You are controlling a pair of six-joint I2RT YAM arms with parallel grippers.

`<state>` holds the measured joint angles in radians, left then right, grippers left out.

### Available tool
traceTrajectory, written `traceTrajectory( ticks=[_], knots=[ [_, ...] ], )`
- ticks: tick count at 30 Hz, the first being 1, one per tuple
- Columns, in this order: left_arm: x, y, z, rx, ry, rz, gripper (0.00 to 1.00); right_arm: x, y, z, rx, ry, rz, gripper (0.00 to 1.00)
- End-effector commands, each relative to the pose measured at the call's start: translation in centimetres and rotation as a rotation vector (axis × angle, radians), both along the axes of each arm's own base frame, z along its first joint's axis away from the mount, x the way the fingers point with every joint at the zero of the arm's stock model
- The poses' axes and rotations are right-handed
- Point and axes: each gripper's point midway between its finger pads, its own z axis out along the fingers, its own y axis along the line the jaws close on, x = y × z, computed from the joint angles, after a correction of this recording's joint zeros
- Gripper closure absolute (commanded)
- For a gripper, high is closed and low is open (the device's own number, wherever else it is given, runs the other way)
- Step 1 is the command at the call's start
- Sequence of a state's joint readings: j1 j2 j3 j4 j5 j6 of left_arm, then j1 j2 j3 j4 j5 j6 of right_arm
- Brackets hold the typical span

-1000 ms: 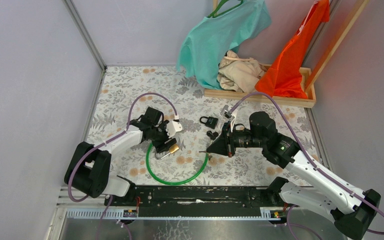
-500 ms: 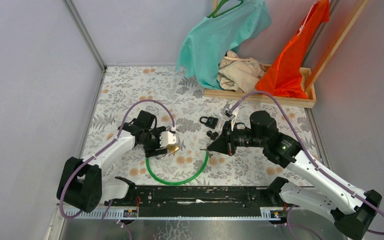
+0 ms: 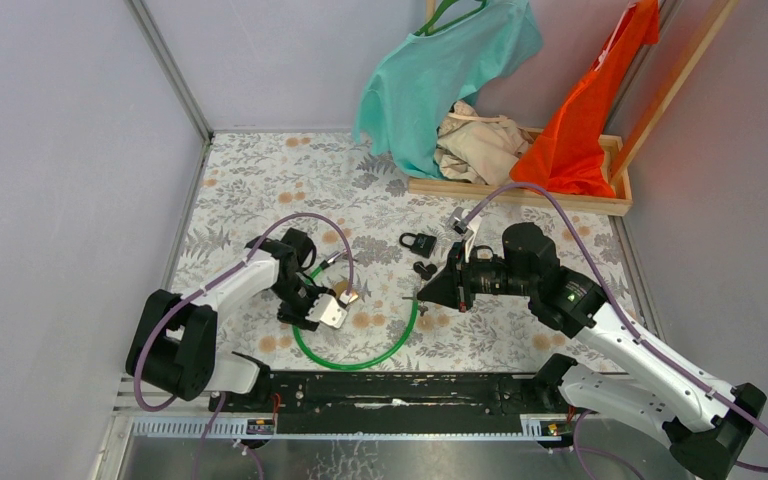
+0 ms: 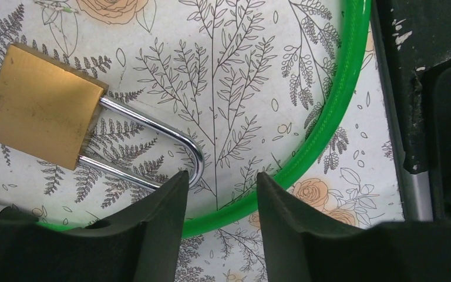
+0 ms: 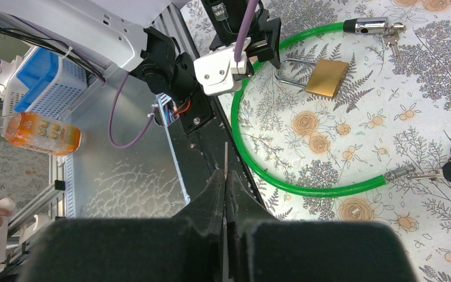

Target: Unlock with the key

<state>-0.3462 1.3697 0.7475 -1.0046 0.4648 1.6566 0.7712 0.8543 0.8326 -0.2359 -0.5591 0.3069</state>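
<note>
Left gripper (image 4: 218, 176): jaws released, standing apart with the floral tabletop (image 4: 241, 70) and the green cable showing between them; one jaw sits just beside the bend of the shackle, and I cannot tell whether it touches.
Right gripper (image 5: 225, 176): jaws clenched on a slim silver key (image 5: 225, 154), whose blade pokes out ahead of them above the right end of the green cable loop (image 5: 305, 185).
Just changed: a second ago the left gripper sat over the lock at the loop's left rim. It has since swung round to come at the lock from the shackle end, and its jaws have drawn in. The right arm has barely moved.
Meaning for the task: nothing steadies the lock yet. By my reckoning the left side is lining up a hold, and the key waits until the body is pinned.
Lock, place: the square brass padlock (image 4: 44, 106) lies flat inside the loop, by its left rim, apparently where it lay before.
Lock, look: dull gold body, bright steel shackle with both legs seated, so it looks locked. The keyhole face points away from the left gripper and is out of sight.
Beyond: a small black padlock (image 3: 417, 242) lies outside the loop, on its far side.
</note>
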Motion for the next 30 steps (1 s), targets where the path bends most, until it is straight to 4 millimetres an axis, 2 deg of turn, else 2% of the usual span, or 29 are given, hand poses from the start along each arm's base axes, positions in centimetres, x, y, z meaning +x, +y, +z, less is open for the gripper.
traceTrajectory(
  ticks=[1,4,7,16,21,25,30],
  knots=[
    [1.2,-0.3,0.0,-0.005,-0.048,-0.056,0.49,0.5,0.1,2.5,0.05,-0.061,-0.014,1.0],
    [1.8,-0.6,-0.3,-0.014,-0.074,-0.044,0.56,0.5,0.1,2.4,0.046,-0.055,-0.012,1.0],
    [2.1,-0.6,-0.7,-0.004,-0.093,-0.038,0.57,0.4,0.2,2.3,0.045,-0.048,-0.012,1.0],
    [1.1,0.5,-2.2,0.083,-0.075,-0.118,0.57,0.4,0.1,2.7,0.049,-0.046,-0.016,1.0],
    [0.7,0.9,-2.8,0.12,-0.074,-0.106,0.63,0.4,0.0,2.8,0.041,-0.048,-0.015,1.0],
    [0.4,1.7,-2.6,0.182,-0.09,-0.06,0.73,0.4,0.0,2.9,0.042,-0.048,-0.019,1.0],
    [0.5,1.2,-0.2,0.158,-0.167,-0.049,0.86,0.5,-0.1,3.1,0.043,-0.056,-0.024,1.0]
  ],
)
